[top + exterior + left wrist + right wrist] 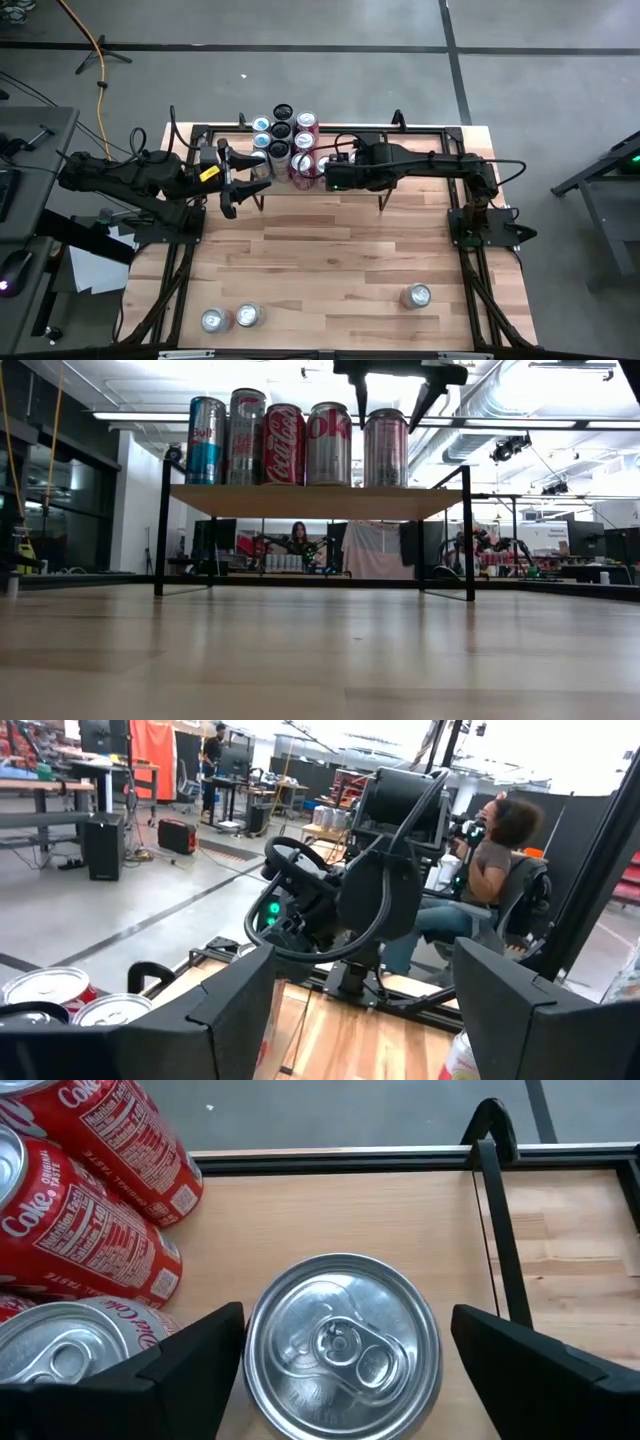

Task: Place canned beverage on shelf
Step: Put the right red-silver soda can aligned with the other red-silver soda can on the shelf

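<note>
The shelf point(310, 502) stands at the table's far side with several upright cans on its plank, among them red Coke cans point(90, 1230). A silver-topped can point(340, 1345) stands at the right end of the row point(386, 448). My right gripper point(348, 1320) hangs open over it, slanting down, one finger on either side of its top; a gap shows at the right finger. My left gripper point(240, 190) is open and level at the shelf's left end, with nothing between its fingers point(365, 1020).
Three loose cans stand near the table's front edge: two at the left point(217, 320) point(247, 316) and one at the right point(416, 296). The shelf's black rod legs point(467, 530) reach down to the tabletop. A person sits beyond the table point(495, 850).
</note>
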You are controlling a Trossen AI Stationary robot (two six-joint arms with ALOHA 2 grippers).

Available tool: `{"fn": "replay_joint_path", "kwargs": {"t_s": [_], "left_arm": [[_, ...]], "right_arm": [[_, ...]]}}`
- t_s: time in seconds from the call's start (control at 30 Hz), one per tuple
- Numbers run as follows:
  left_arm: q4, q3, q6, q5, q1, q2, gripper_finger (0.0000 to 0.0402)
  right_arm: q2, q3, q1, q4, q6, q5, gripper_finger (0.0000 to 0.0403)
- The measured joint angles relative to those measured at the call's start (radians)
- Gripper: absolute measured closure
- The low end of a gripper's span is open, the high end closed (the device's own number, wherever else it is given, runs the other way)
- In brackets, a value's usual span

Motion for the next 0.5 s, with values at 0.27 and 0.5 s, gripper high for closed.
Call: {"fn": "replay_joint_path", "kwargs": {"t_s": [0.27,0.5], "left_arm": [[0.0,0.0,0.012,0.0,0.0,0.0,0.0161],[0.002,0.0,0.012,0.0,0.0,0.0,0.0161]], "right_arm": [[-0.002,0.001,-0.012,0.004,-0.103,0.0,0.0138],[-0.016,0.001,-0.04,-0.004,-0.357,0.003,0.0138]]}}
